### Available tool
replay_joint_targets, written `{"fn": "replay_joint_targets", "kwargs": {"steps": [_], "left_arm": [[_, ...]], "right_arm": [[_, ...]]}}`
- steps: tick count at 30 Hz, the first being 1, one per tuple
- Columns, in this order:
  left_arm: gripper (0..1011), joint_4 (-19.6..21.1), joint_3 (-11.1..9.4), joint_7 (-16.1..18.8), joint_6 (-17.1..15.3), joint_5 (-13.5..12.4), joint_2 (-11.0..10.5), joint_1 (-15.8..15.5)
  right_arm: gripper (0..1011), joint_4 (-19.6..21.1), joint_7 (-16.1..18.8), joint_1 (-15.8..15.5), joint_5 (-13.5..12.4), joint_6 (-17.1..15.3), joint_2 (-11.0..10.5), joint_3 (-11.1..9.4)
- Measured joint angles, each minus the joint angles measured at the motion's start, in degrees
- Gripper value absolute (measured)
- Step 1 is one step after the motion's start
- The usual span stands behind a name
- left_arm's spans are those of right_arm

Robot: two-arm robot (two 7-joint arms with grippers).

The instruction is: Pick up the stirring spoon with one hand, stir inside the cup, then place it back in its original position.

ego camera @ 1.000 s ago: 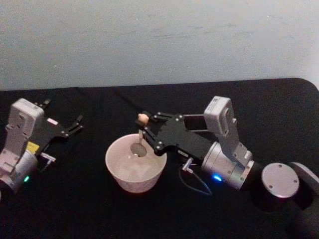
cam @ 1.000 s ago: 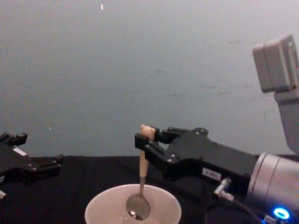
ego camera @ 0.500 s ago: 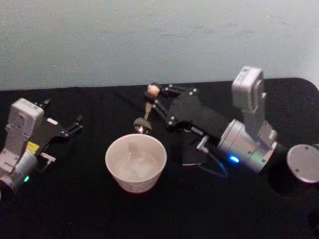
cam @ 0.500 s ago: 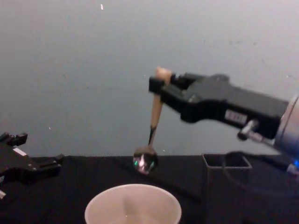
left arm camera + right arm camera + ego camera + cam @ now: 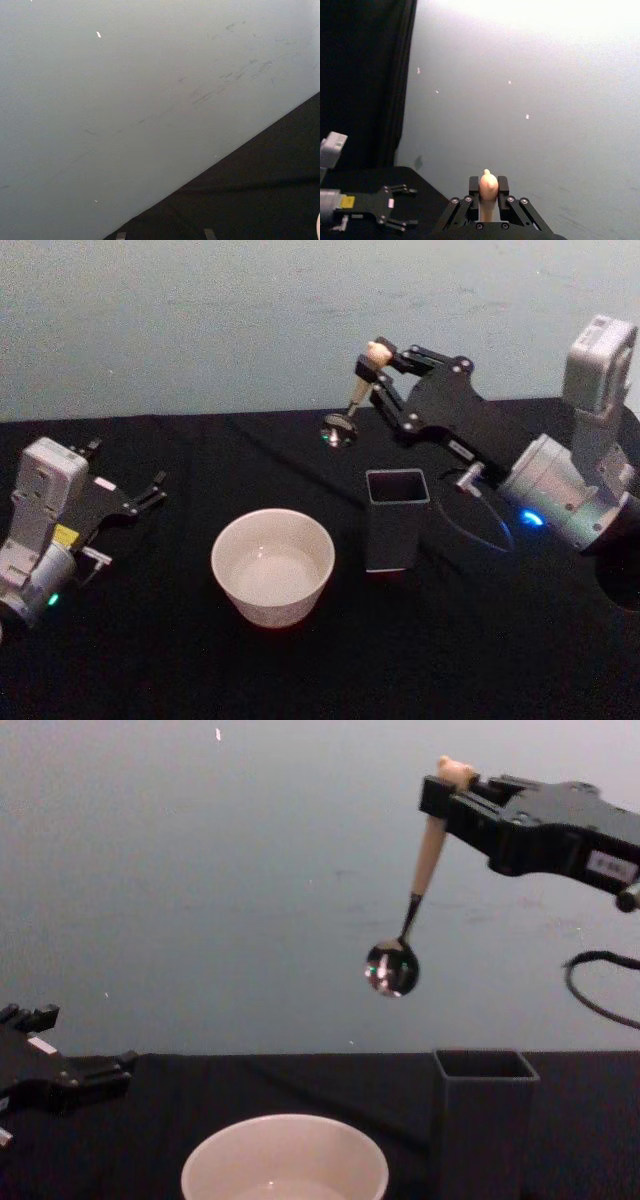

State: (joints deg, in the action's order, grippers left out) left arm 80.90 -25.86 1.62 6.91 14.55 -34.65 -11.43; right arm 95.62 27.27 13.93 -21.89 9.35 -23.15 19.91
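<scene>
My right gripper (image 5: 376,362) is shut on the beige handle of the stirring spoon (image 5: 352,400), just below its tiny bear head. The spoon (image 5: 420,890) hangs tilted high in the air, its shiny bowl down, above and a little left of the dark grey square holder (image 5: 485,1120). In the right wrist view the bear head of the spoon (image 5: 488,186) pokes up between the fingers. The cream-white cup (image 5: 228,580) stands left of the holder (image 5: 397,525), with nothing in it. My left gripper (image 5: 126,466) rests open at the table's left side.
A black cloth covers the table (image 5: 150,670), with a pale wall behind it. A thin cable (image 5: 490,530) loops under the right wrist, near the holder.
The right gripper lifted the spoon out of the cup and carried it up and to the right, to a spot above the holder. The left arm has not moved.
</scene>
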Motion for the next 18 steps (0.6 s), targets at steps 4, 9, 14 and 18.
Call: {"fn": "replay_joint_targets", "kwargs": {"steps": [4, 9, 14, 18], "left_arm": [[1001, 0.0, 0.0, 0.0, 0.0, 0.0, 0.0, 0.0], [1001, 0.0, 0.0, 0.0, 0.0, 0.0, 0.0, 0.0], [1001, 0.0, 0.0, 0.0, 0.0, 0.0, 0.0, 0.0], [1001, 0.0, 0.0, 0.0, 0.0, 0.0, 0.0, 0.0]], "right_arm": [[212, 0.7, -0.6, -1.1, -0.1, -0.2, -1.1, -1.1], [212, 1.2, -1.8, -2.7, -0.1, -1.2, -2.2, -2.5], [212, 1.5, -2.4, -3.8, 0.0, -2.1, -2.7, -3.3], [212, 1.8, -2.7, -4.6, -0.1, -2.9, -3.1, -3.9]]}}
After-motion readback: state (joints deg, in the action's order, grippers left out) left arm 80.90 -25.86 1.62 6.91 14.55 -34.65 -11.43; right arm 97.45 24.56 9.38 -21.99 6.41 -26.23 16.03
